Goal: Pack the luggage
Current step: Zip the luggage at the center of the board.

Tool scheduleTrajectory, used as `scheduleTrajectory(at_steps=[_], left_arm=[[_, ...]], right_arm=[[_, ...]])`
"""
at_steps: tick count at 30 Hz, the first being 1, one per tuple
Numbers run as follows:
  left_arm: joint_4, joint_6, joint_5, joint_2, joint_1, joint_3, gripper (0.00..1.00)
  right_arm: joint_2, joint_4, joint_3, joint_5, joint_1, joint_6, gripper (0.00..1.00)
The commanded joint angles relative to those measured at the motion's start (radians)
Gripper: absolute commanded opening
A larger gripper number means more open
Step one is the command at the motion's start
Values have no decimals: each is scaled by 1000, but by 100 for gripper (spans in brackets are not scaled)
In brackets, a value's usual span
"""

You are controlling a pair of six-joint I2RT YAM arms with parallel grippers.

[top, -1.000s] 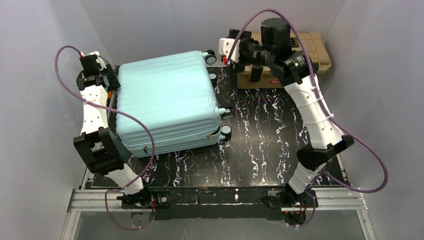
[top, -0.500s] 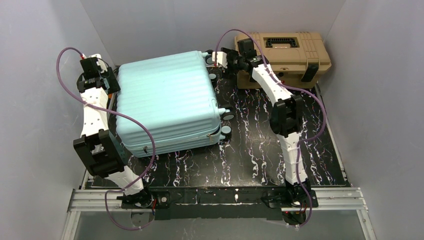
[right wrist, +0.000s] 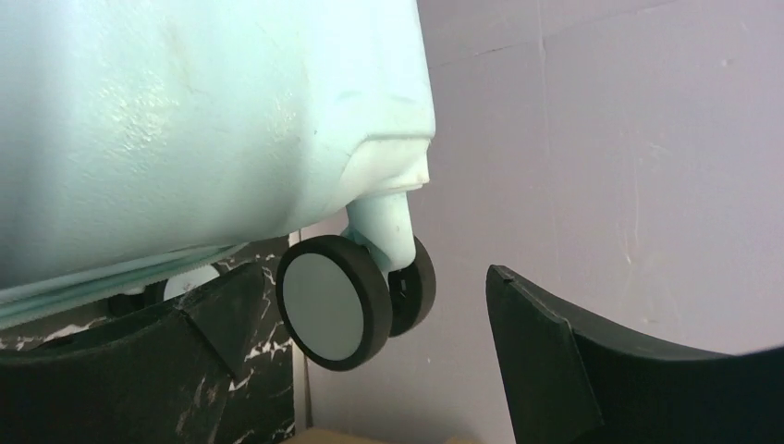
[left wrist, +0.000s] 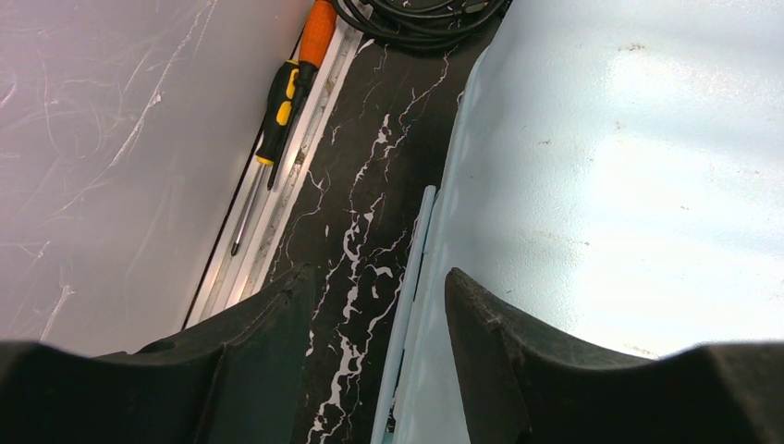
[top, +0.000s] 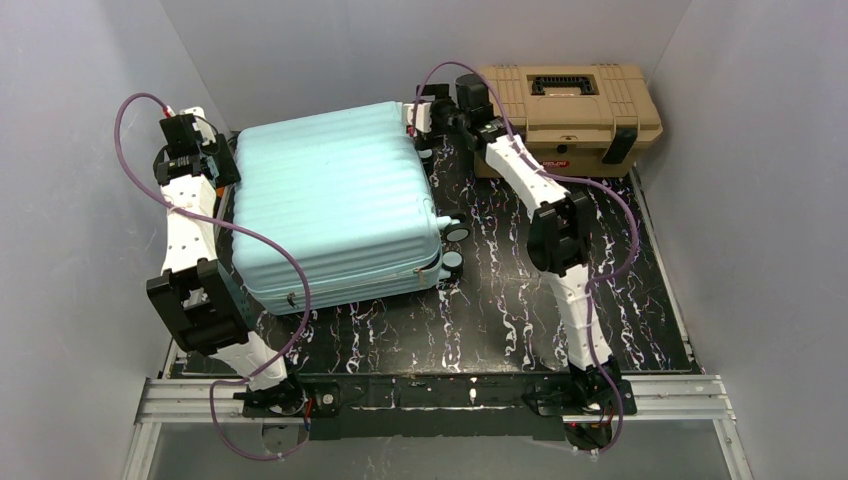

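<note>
One black, white-veined bench [top: 520,270] carries everything, walled in by grey panels on three sides. The luggage [top: 335,205] lies flat and closed on its left half, ribbed shell up, with its small black wheels pointing to the right. A tan toolbox [top: 590,110] with black latches sits closed in the far right corner, near the luggage's far corner. The right arm stretches up the bench into the gap between the two. The left arm runs along the luggage's left side, squeezed between the shell and the wall. The right gripper [right wrist: 372,273] gapes wide with one wheel [right wrist: 337,310] between its fingers, touched by neither, and the wall is close behind. The left gripper [left wrist: 379,277] is parted about halfway, astride the luggage's side rim, with no hold on it showing. An orange-and-black screwdriver [left wrist: 282,102] lies along the metal rail by the left wall.
</note>
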State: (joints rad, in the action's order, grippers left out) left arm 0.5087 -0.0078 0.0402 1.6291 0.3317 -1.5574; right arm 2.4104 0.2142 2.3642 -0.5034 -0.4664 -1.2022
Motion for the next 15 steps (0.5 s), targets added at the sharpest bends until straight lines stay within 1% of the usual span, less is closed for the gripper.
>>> scheduleTrajectory(at_steps=[1, 5, 8, 11, 13, 15], left_arm=[[140, -1, -190, 26, -73, 15, 54], [140, 3, -203, 33, -79, 16, 55], [139, 4, -217, 33, -81, 23, 55], [137, 3, -219, 33, -81, 32, 56], [133, 3, -220, 32, -81, 39, 56], [130, 3, -223, 34, -80, 45, 56]], right_arm=[[68, -72, 59, -1, -17, -47, 98], [109, -125, 76, 16, -32, -57, 98], [136, -250, 63, 69, -47, -71, 98], [165, -304, 62, 85, -55, -106, 98], [175, -345, 64, 78, -57, -81, 93], [184, -399, 65, 73, -59, -56, 79]])
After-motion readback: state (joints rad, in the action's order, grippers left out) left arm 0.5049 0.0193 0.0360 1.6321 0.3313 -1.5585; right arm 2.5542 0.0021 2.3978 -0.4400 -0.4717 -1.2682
